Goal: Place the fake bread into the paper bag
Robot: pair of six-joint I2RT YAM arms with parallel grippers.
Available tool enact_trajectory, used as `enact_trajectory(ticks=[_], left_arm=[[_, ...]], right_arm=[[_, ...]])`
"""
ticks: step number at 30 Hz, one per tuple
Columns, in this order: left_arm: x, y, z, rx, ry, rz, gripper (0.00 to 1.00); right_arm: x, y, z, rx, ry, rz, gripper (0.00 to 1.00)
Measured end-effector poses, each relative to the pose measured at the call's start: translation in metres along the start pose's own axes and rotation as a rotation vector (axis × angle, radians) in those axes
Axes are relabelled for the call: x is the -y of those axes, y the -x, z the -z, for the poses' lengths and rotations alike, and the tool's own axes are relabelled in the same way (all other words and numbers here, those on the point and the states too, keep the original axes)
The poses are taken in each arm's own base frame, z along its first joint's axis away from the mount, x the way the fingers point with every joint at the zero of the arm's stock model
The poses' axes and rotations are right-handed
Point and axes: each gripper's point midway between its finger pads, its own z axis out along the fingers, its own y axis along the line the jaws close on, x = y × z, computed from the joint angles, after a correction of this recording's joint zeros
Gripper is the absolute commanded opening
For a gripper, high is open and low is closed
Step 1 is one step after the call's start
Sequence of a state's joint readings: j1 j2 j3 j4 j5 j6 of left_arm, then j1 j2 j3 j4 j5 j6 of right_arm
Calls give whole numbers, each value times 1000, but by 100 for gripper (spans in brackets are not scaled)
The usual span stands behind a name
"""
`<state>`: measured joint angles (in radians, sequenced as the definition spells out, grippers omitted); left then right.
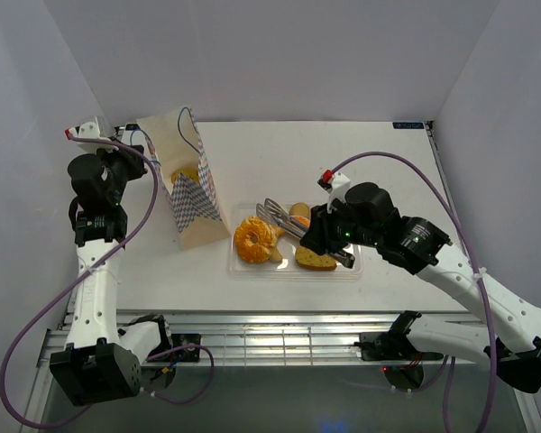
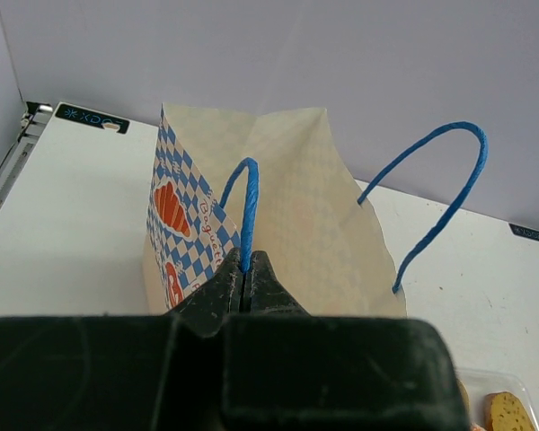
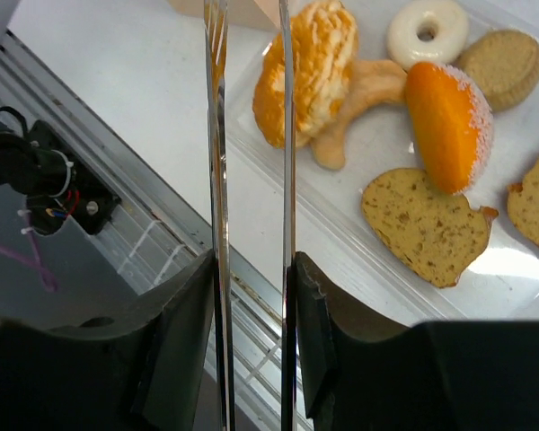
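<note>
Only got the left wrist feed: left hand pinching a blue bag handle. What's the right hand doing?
Observer: The right hand holds metal tongs out over the tray.
Operator: Anything gripped in the tongs?
Observer: No. The blades stand apart with nothing between them, beside the twisted ring.
</note>
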<state>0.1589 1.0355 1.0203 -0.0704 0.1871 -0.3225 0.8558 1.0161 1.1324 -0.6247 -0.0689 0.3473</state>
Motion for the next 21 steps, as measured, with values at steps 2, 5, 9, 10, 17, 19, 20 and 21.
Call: enact_trajectory(ticks=[2,5,9,10,17,19,20,21], left_arm=[[1,1,1,2,-6,-1,0],[2,0,2,4,-12,-1,0],[2,-1,2,4,-15,-2,0],[2,-1,2,5,-15,-1,0],[3,0,4,9,-20,-2,0],[4,1,4,12,-23,-3,0],[4,1,4,13,-26,-3,0],[4,1,4,14,-26,-3,0]], right_arm=[[8,-11,-5,-25,-30,-13,44],[20,-24,-12,-56,-79,-25,45],[31,-33,-21,-82,-125,-33,45],[33,-36,-24,-91,-132,-34,45],[44,-49,-41,-140,-171,-44,45],[44,-49,-45,-141,-171,-46,46],[44,-49,-46,-139,-171,-46,48],[45,-48,-48,-138,-171,-47,48]])
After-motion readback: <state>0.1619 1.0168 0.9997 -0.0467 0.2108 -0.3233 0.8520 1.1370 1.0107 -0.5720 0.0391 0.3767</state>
